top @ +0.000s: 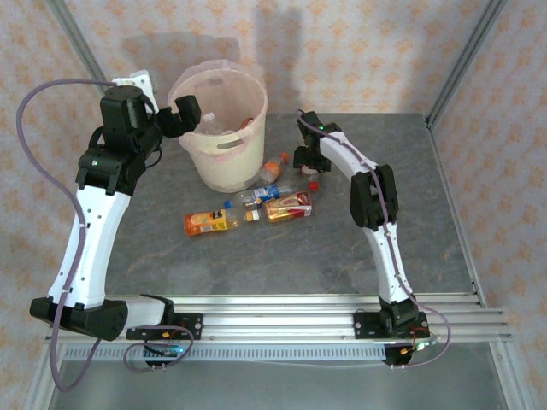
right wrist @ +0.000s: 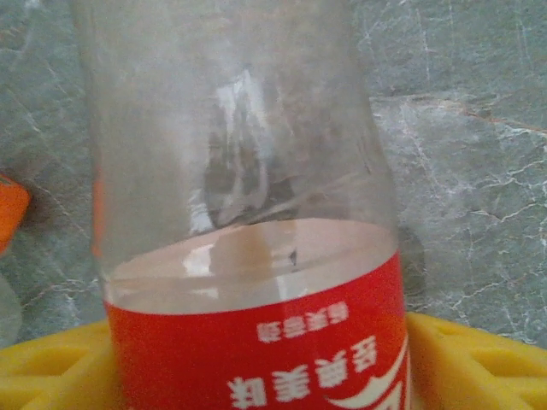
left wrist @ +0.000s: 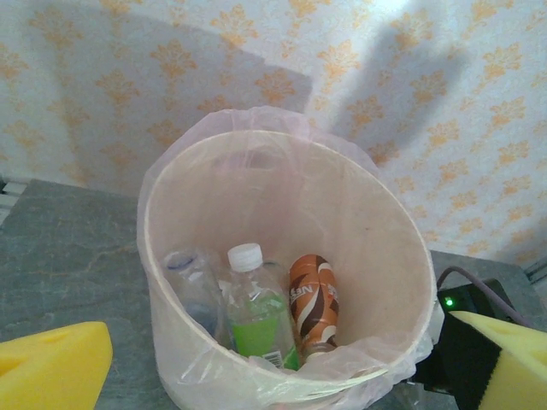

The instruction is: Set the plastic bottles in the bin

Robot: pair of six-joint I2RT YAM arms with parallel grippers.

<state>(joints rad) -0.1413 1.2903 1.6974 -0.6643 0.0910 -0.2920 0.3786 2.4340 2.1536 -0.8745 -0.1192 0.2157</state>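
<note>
On the grey, veined surface, just beyond the arm bases, a yellow-label bottle lies on its side. Right of it lies a red-and-orange bottle, also on its side. Touching that one on its far side is a clear bottle with a blue-and-white label. Further back, an orange-capped bottle lies tilted at the foot of the bin.

The right pincer is down at the surface, right of this group. Its wrist view shows a red-label bottle close up, with a clear, glossy body and white characters that read upside down. Yellow pads sit close on either side of the label. Whether they press on it, I cannot tell.

The bin stands at the far left-centre of the surface. It is round, translucent and pale pink-cream, with an oval handle cut-out and a thin liner folded over its rim. Three bottles stand leaning at its bottom: a green-label bottle with a white cap, a brown-swirl bottle and a crumpled bottle of clear plastic.

The left pincer hovers at the bin's left rim, jaws wide apart with nothing between them. Behind the bin is cream wallpaper with orange motifs.
</note>
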